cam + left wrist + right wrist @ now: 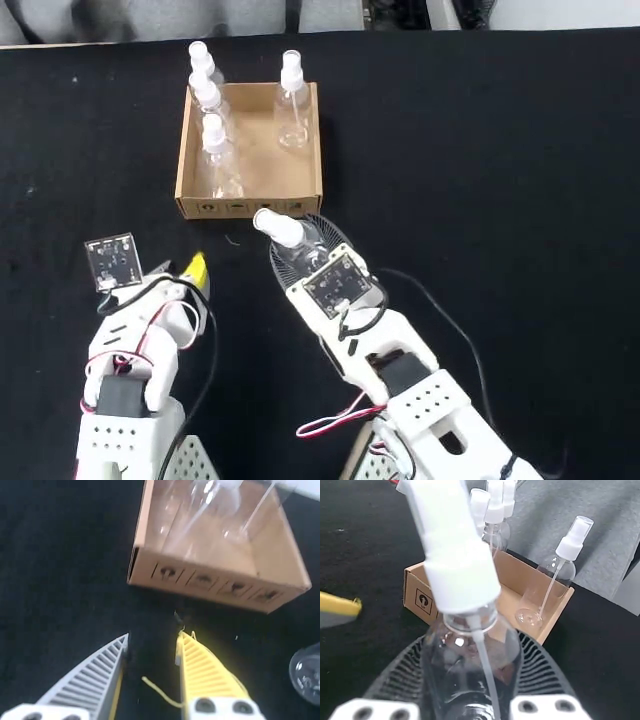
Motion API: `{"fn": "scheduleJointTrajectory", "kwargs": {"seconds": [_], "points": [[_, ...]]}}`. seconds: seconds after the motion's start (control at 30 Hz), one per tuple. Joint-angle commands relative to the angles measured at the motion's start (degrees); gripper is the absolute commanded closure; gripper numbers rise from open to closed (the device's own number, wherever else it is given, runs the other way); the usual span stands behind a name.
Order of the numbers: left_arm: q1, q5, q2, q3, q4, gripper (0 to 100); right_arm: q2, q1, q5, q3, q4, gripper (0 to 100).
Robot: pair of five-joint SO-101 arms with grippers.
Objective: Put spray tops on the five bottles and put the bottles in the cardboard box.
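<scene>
Pinches the fifth bottle (292, 240) in the right end effector (300, 250), with black ribbed fingers (547, 672) pressed against both sides of the clear body. Holds it over the black counter (500, 150), just in front of the near wall of the cardboard box (250, 207), with the white spray top (275, 226) pointing toward that wall. Shows, from the right wrist, the top seated on the neck and a thin dip tube running down inside the bottle.

Hangs the left end effector (192, 270) low over the counter, near the box's front left corner and apart from the held bottle. Spreads the grey finger (100, 675) and yellow finger (205, 675), with a thin yellow strand in the gap between them.

Contains four bottles (208, 100) standing upright in the box, each capped in white. Lines three of them along the left wall and sets the fourth alone toward the far right corner. Carries a row of small printed marks along the outside of the box's near wall.
</scene>
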Motion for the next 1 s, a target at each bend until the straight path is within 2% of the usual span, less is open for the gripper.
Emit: {"fn": "scheduleJointTrajectory", "kwargs": {"seconds": [0.0, 0.23, 0.63, 0.87, 0.97], "points": [[-0.7, -0.8, -0.5, 1.4, 3.3, 86, -2.2, 1.5, -0.4, 0.0, -0.4, 91.7], [-0.6, -9.1, -0.4, 1.4, 13.3, 86, -2.2, 1.5, -0.4, 0.0, -0.4, 91.7], [-0.7, -9.7, -0.4, 1.4, 23.1, 86, -2.2, 1.5, -0.4, 0.0, 0.0, 91.7], [-0.7, -9.7, -0.3, 1.4, 23.6, 87, -2.2, 1.5, -0.4, 0.0, 0.1, 91.7], [-0.6, -9.7, -0.4, 1.4, 23.4, 96, -2.2, 1.5, -0.4, 0.0, 0.1, 91.7]]}}
